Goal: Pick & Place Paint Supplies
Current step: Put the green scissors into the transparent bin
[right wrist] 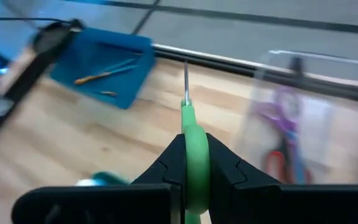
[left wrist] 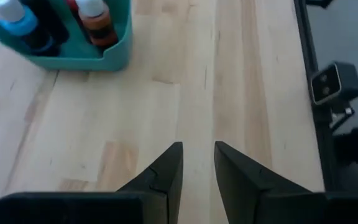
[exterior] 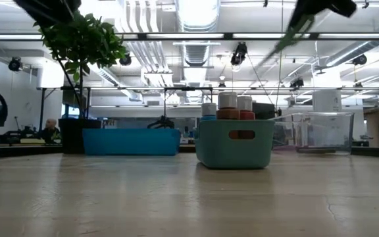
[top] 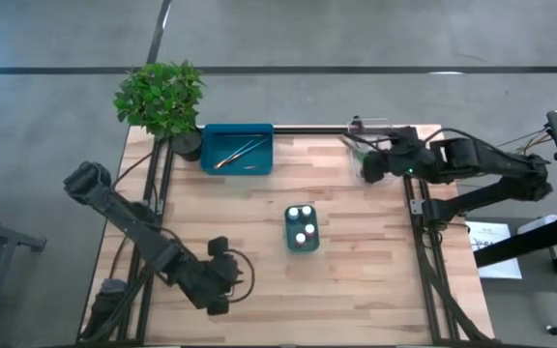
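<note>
The desk is pale wood with light and tan planks. A teal tray holds white-capped pots with blue, orange and red bodies. A blue tray carries thin brushes in orange-brown tones. The scissors between the dark fingers of the right end effector have green handles; a clear tray holds purple-handled and red-handled pairs. The plant is leafy green in a dark pot. The left end effector is black.
</note>
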Available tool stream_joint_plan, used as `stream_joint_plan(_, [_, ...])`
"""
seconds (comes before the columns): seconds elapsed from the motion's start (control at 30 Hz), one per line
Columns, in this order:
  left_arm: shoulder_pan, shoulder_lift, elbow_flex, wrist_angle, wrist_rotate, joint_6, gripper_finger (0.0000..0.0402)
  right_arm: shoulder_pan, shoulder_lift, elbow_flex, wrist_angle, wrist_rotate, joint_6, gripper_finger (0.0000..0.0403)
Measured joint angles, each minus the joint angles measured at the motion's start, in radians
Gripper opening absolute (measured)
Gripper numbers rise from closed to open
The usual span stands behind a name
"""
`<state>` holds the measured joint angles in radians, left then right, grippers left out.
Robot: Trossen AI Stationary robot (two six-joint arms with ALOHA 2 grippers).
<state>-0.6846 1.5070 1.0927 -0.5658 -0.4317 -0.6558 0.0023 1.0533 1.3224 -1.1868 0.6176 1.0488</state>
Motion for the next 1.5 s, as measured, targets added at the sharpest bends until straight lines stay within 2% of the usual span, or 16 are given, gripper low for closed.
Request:
stream_joint_plan(0.2, [-0.015,0.0,-0.047,0.057,-0.066,-0.083,0.0098,-0.022,-0.085,-0.193,-0.003,0.028,-0.095,0.0021])
stream_joint_plan(0.43, [-0.013,0.0,-0.051,0.076,-0.102,-0.086,0.0098,-0.158,-0.138,-0.282,-0.008,0.036,-0.326,0.0021])
stream_joint_plan(0.57, [-0.01,0.0,-0.051,0.077,-0.104,-0.088,0.0098,-0.261,-0.131,-0.327,0.028,0.036,-0.502,0.0021])
stream_joint_plan(0.73, [-0.005,0.0,-0.051,0.076,-0.12,-0.123,0.0098,-0.359,-0.11,-0.385,0.178,0.01,-0.744,0.0021])
stream_joint_plan(0.97, [-0.003,0.0,-0.044,0.078,-0.122,-0.18,0.0098,-0.505,-0.058,-0.422,0.205,-0.029,-0.882,0.0021])
stream_joint_plan(1.23, [-0.001,-0.001,-0.044,0.102,-0.122,-0.192,0.0098,-0.544,-0.059,-0.507,0.276,-0.039,-1.016,0.0021])
stream_joint_plan(1.5, [0.0,-0.001,-0.044,0.16,-0.123,-0.235,0.0098,-0.545,-0.116,-0.592,0.393,-0.04,-1.099,0.0021])
